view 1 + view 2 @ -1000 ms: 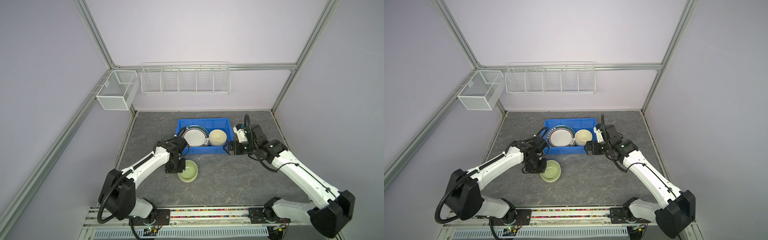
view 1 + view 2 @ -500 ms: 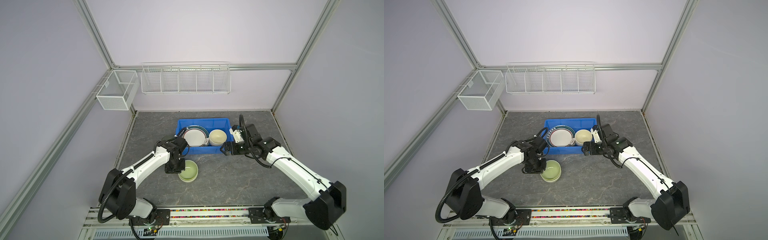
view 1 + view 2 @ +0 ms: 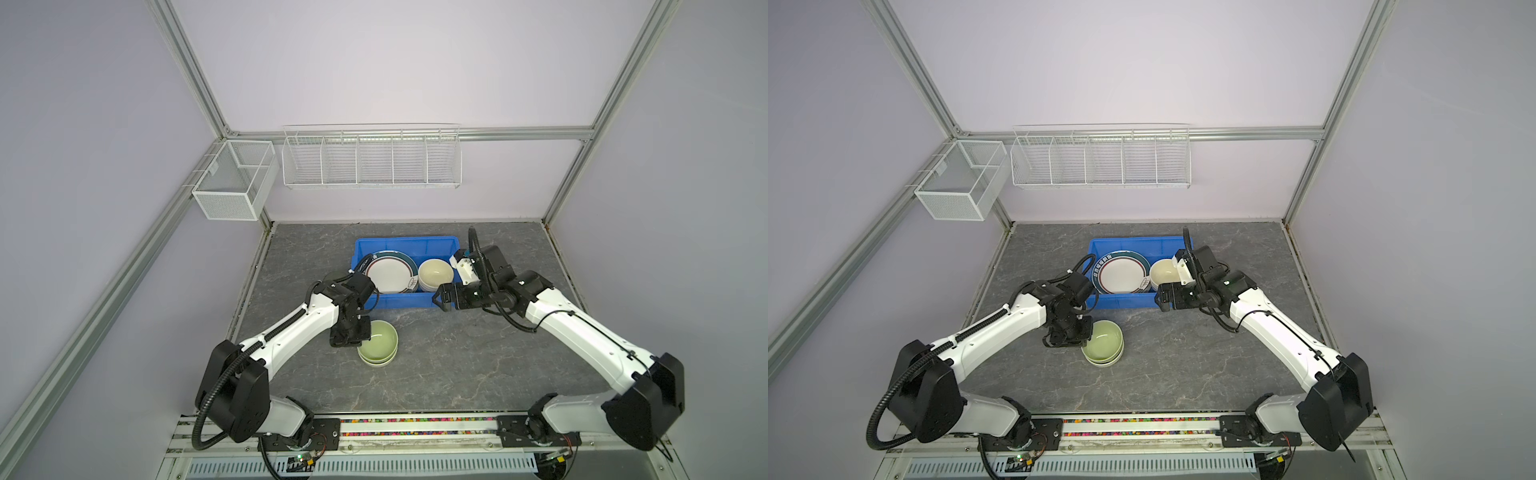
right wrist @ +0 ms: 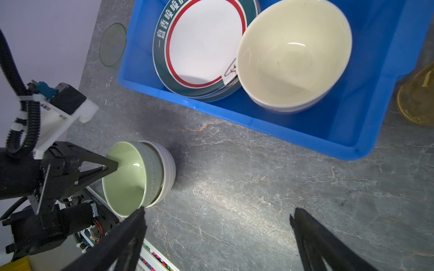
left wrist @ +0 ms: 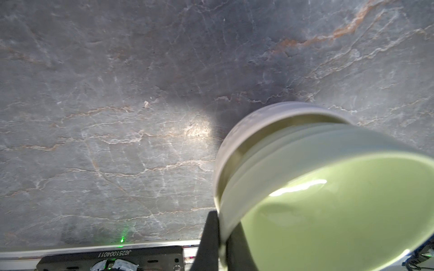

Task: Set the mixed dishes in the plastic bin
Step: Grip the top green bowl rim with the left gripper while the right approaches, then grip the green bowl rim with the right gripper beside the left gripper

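1. Now our left pincer (image 4: pixel 115 165) is clenched on the rim of the green bowl (image 3: pixel 377 341). One finger is inside and one is outside, because the thin rim is the easy place to pinch.
2. The green bowl sits inside a pale bowl (image 4: pixel 168 171) near the middle of the desk (image 3: pixel 457 361), in front of the blue bin (image 3: pixel 399 243). It looks a bit tipped in there.
3. We think the next step is to lift the green bowl and carry it to the bin. The pale bowl might come up too and then drop, so we should go slowly.
4. Our right pincer (image 4: pixel 217 213) is wide open and holds nothing. It hangs by the bin's front right corner, clear of the other arm.
5. The bin stands by the middle of the desk's back edge. Inside are a white plate (image 3: pixel 388 274) and a cream bowl (image 3: pixel 435 272), touching.
6. A green cup (image 4: pixel 112 44) waits just beside the bin's left end, and an amber cup (image 4: pixel 416 101) just beside its right end.
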Controlling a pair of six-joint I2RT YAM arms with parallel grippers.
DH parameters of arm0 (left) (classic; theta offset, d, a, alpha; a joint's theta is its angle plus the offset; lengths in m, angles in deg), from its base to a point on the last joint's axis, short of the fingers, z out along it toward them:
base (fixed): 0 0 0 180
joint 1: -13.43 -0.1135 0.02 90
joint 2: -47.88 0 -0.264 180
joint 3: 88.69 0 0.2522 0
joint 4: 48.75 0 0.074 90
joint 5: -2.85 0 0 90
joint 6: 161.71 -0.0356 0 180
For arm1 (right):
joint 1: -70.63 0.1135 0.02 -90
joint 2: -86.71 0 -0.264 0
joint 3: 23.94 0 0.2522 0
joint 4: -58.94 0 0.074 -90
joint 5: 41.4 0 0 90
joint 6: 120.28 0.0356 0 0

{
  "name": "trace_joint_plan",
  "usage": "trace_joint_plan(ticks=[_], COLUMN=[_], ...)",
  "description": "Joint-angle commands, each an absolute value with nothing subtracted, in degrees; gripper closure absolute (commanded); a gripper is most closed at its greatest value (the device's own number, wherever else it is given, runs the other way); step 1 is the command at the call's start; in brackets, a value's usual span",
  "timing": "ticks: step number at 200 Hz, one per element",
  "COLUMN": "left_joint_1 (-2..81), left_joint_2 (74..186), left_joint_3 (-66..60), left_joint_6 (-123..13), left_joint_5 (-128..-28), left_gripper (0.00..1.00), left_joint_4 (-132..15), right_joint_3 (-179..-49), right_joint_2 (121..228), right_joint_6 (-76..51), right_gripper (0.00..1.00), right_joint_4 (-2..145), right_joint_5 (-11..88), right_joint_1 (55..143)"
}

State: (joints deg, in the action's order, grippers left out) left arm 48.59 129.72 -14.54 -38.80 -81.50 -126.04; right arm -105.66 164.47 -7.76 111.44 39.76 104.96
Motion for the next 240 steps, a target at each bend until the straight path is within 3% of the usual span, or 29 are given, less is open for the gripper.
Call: trace_joint_plan(ticks=[1, 117, 240], left_joint_1=[48.76, 48.76, 48.85], left_joint_2=[127.95, 127.85, 126.9], left_joint_3=[-11.29, -4.21, -2.81], left_joint_6=[-38.22, -37.89, -35.97], left_joint_5=[-80.62, -81.52, -82.23], left_gripper=[1.0, 1.0, 1.0], left_joint_4=[-127.25, -129.85, -130.1], right_joint_3=[-107.6, -119.67, -134.13], right_joint_2=[165.43, 175.46, 191.77], right_joint_6=[-7.11, -4.53, -5.76], right_gripper=[0.02, 0.08, 0.31], right_joint_4=[112.98, 121.36, 126.87], right_joint_5=[39.55, 50.83, 52.62], right_joint_1=[107.2, 119.98, 125.12])
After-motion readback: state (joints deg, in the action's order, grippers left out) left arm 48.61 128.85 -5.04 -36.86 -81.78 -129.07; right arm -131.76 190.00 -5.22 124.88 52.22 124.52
